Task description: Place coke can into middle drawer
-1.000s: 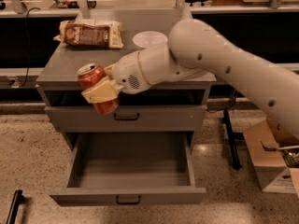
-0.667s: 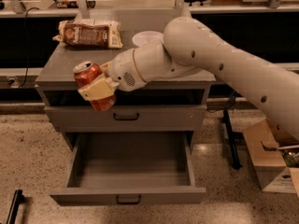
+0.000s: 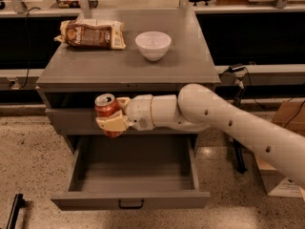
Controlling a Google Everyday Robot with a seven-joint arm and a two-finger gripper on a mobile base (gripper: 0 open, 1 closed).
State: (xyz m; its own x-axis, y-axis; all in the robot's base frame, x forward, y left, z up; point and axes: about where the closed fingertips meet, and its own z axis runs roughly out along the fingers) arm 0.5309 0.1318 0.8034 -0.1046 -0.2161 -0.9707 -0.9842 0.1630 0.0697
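The coke can, a red cylinder with a silver top, hangs tilted before the grey cabinet, over the left part of the pulled-out drawer, grasped by the cream-padded end effector. On the flat grey counter stand a round white bowl and, to its left, a crinkled brown snack bag whose print is unreadable.
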